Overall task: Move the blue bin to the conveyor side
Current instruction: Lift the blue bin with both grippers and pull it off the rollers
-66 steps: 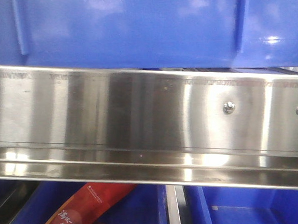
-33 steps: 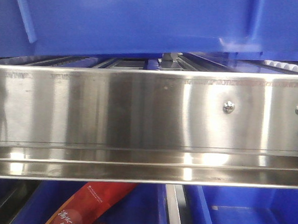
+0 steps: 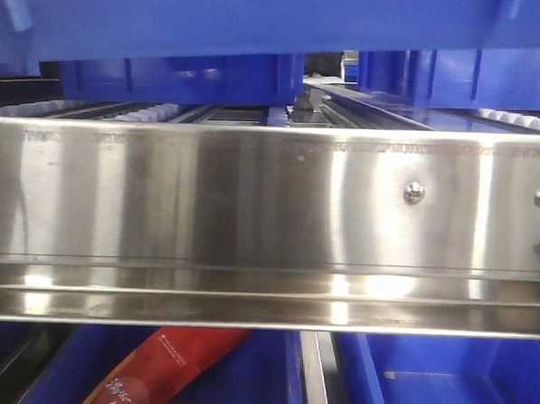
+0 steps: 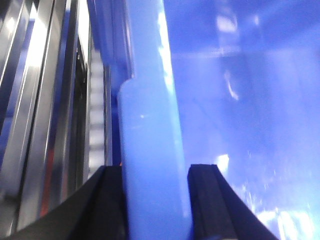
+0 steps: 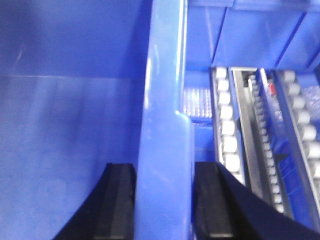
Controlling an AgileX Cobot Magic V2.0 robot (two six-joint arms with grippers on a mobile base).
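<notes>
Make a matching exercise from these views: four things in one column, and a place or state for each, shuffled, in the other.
Things
1. blue bin
2. conveyor
3. red packet
4. left gripper

Places or states
A. beneath the conveyor, at the bottom of the front view
B. closed on the bin's rim
C. shiny brushed steel
D. topmost in the front view, over the conveyor

Pairs: 1-D, 2-C, 3-A, 4-B

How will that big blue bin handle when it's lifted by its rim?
Probably stiff: the blue bin has a thick rolled rim. Its glossy plastic may slip in the jaws. What shows inside looks empty, so likely light for its size.
</notes>
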